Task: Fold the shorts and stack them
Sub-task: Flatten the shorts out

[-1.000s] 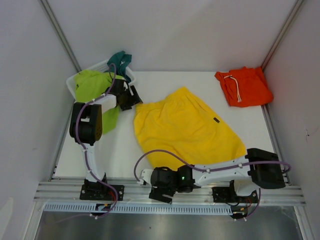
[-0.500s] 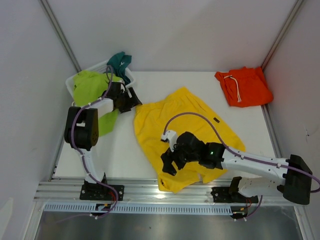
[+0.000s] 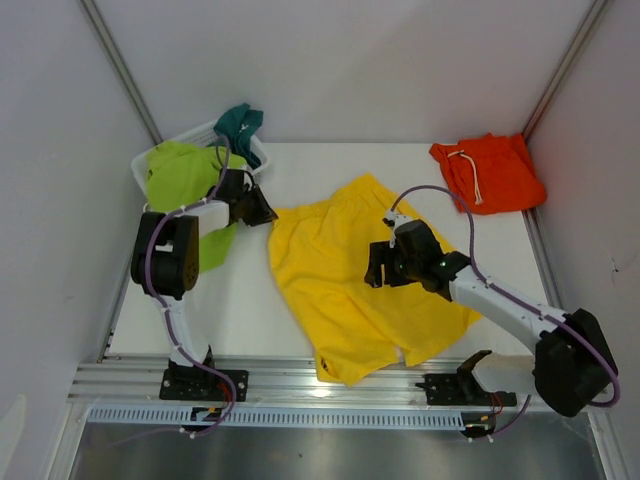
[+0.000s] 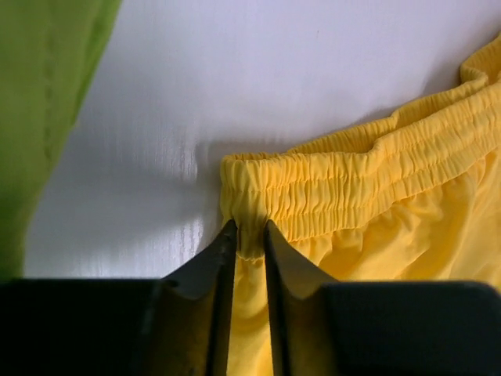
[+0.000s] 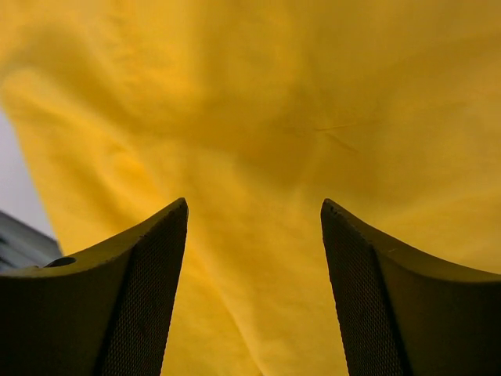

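Top external view: you have the yellow shorts (image 3: 340,290) spread flat across the middle of the worktop (image 3: 245,320), with the waistband (image 4: 352,168) toward the far left and the legs toward the near right.
Left grip: your left hand (image 4: 249,227) is clamped on the left corner of the elastic waistband, with fabric pinched between the fingers.
Right grip: your right hand (image 5: 254,205) hangs over the middle of the yellow cloth, fingers apart, nothing between them.
Other pairs: the orange shorts (image 3: 488,172) lie compact in the far right corner and look folded. The lime-green shorts (image 3: 180,175) and teal shorts (image 3: 240,120) sit at the basket (image 3: 262,152), far left.
Step in hand: probably the first fold of the yellow pair, with one corner gripped and the second grip not yet taken.
Next move: you need a second hold on an edge, not mid-panel, so that both hands can carry one half over the other without bunching the cloth.
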Motion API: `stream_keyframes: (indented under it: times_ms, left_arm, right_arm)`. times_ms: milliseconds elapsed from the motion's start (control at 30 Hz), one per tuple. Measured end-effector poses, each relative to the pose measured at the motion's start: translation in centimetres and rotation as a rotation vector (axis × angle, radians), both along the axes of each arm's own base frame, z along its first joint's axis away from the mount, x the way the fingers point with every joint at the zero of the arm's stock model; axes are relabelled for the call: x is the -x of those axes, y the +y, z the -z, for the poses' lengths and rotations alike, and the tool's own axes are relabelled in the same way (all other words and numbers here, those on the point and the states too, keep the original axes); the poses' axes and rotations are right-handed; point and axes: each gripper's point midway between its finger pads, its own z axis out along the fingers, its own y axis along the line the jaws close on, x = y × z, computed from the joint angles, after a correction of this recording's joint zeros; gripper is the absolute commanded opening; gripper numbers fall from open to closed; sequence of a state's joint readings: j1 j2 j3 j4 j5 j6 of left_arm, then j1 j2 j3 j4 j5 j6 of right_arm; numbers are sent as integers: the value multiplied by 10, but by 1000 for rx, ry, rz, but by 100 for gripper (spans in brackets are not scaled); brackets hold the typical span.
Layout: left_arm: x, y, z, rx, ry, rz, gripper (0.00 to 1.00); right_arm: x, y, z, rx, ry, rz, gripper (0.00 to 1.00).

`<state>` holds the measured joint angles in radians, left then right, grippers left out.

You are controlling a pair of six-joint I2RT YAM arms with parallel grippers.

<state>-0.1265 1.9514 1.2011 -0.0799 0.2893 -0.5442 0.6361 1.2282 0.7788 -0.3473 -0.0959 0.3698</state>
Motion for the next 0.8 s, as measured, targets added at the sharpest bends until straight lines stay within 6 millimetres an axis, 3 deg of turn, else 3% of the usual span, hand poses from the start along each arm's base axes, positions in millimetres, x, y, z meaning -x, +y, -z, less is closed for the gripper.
stream_keyframes:
  times_ms: [67,233,333,467,600,800]
  left_arm:
    - [-3,-2,-1,1,-7,3,1]
    - [-16,-11,-10,4,-43,9,0]
    - [-20,-14,-13,1,-59,6,0]
    - [-29,-14,-22,0,-81,-14,0]
    - [-46,-13,-41,-1,-131,-37,0]
    - [-80,-11,-67,-5,-202,-81,0]
  right_arm:
    - [-13,-14,17,40,43,63,71]
    - [-43,-45,57,111,151,217,68]
    - [-66,-60,61,115,160,296,66]
    - [-122,-72,55,112,127,390,64]
    - [-168,-80,54,98,99,443,63]
    - [-232,-86,69,87,98,484,62]
